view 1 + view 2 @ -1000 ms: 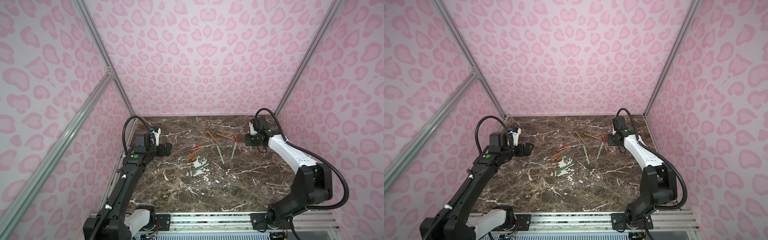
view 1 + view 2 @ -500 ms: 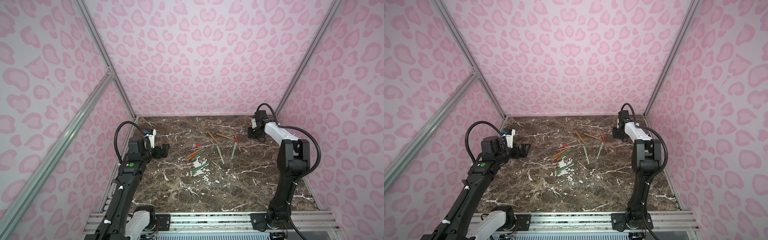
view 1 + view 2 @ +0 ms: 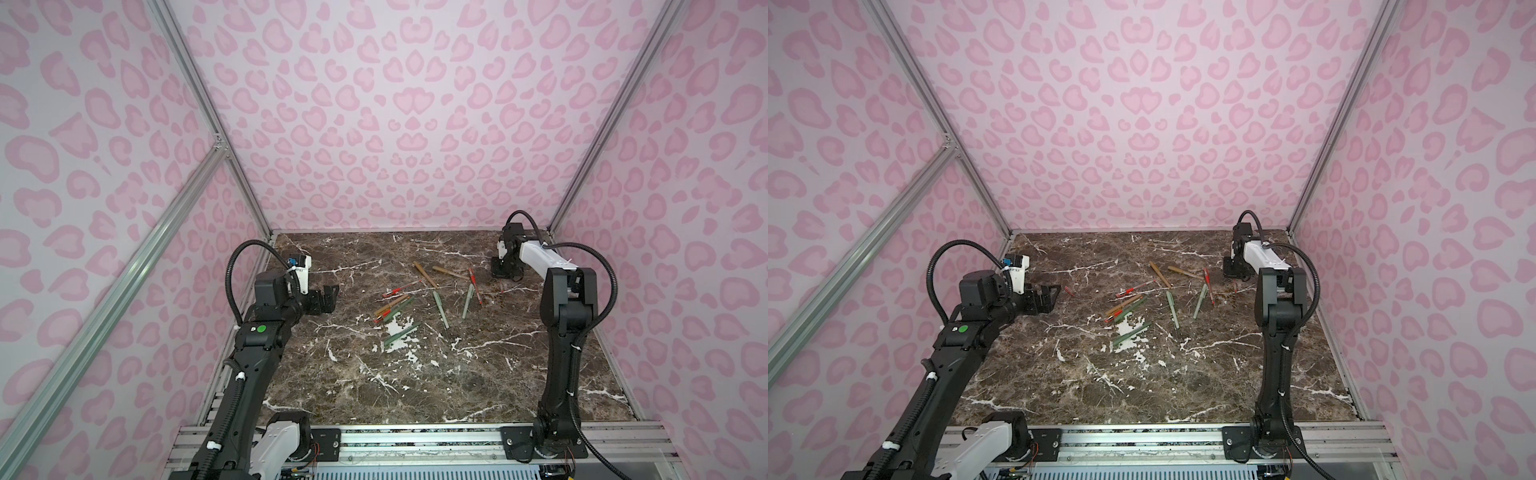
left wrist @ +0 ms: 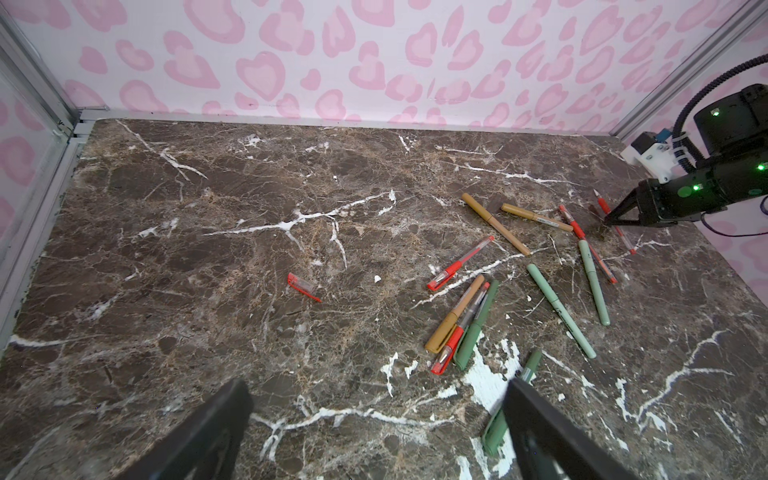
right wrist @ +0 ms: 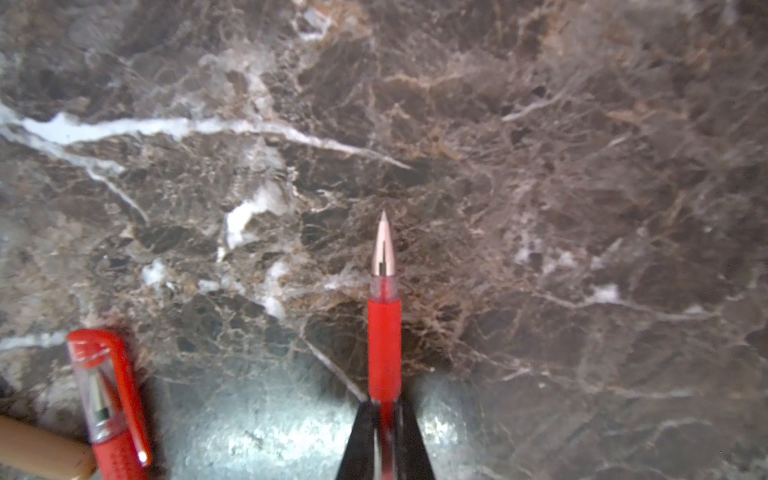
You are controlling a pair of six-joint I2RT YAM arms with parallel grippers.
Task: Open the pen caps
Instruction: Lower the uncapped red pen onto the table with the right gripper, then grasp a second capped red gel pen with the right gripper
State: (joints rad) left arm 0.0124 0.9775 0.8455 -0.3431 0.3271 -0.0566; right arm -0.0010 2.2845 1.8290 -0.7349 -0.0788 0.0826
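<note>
Right arm [image 3: 565,316] has folded upright; right gripper [image 5: 384,409] pinches an uncapped red pen [image 5: 384,340], left gripper [image 3: 327,297] gapes wide beside a loose red cap [image 4: 302,286].

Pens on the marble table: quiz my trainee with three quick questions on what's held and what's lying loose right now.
1. True or false: the left fingers hold a pen.
2. The right fingers are shut on: A) a green pen, B) an uncapped red pen, C) a loose cap.
3. Does the loose red cap touch the pile of pens?
Key: 1 false, they stand open and empty; 2 B; 3 no, it lies apart on its own.
</note>
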